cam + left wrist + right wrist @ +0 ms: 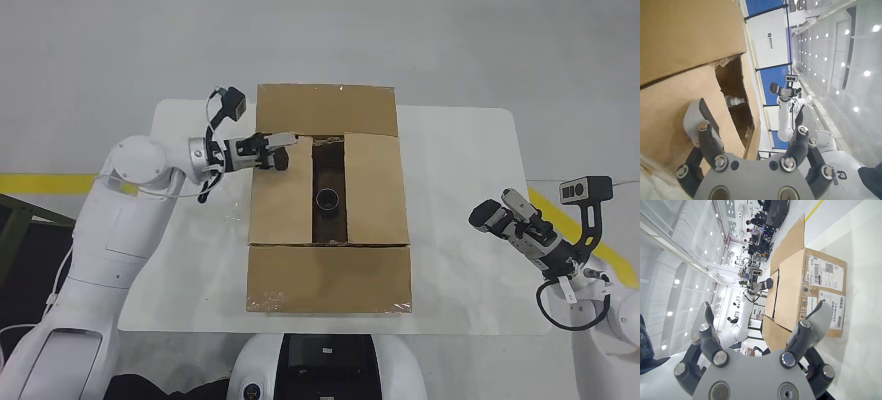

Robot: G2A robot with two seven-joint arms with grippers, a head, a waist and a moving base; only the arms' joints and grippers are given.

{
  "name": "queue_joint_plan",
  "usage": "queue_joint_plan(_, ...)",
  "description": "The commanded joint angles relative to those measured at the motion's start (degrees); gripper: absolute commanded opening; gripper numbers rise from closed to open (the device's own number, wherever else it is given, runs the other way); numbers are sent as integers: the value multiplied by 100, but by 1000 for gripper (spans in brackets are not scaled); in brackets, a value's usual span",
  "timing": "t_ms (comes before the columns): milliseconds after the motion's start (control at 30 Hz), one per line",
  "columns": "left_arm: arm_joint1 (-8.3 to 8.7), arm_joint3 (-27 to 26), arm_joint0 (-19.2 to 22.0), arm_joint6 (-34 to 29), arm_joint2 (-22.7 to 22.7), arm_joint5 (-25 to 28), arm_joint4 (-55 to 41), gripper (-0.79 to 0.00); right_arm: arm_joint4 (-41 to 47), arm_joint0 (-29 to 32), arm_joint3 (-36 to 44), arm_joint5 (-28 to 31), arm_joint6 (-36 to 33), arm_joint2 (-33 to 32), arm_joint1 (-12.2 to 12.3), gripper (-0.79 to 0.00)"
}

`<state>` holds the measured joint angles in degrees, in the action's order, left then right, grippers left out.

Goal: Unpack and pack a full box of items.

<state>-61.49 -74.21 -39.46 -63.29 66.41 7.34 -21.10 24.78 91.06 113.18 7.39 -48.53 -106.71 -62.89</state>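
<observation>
A cardboard box [330, 195] stands in the middle of the white table [455, 150]. Its far and near flaps lie folded outward. The two side flaps lie nearly flat, leaving a narrow gap where a dark round item [328, 201] shows. My left gripper [280, 152] is open at the far corner of the left side flap [677, 106], one finger [702, 111] against the cardboard. A grey-white bottle neck [733, 101] lies inside the gap. My right gripper [488, 215] is open and empty, well to the right of the box [810, 285], over bare table.
Bare table surface lies on both sides of the box, wider on the right. The box's outward near flap [330, 278] reaches close to the table's front edge. A yellow floor line [40, 183] runs beyond the table's left edge.
</observation>
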Motion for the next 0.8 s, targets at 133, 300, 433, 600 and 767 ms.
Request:
queue_joint_plan(133,49,-9,-35,403,431,197,-280,0,0,0,0,0,0,0,0,0)
queue_joint_plan(300,109,256,-41,772,791,301,-235,0,0,0,0,0,0,0,0,0)
queue_joint_plan(433,137,600,8,1010,910,388,-42,0,0,0,0,0,0,0,0,0)
queue_joint_plan(600,112,1174,165,1169,777,546,205,0,0,0,0,0,0,0,0,0)
queue_joint_plan(767,24,1662,407,1325,509,740,285,0,0,0,0,0,0,0,0,0)
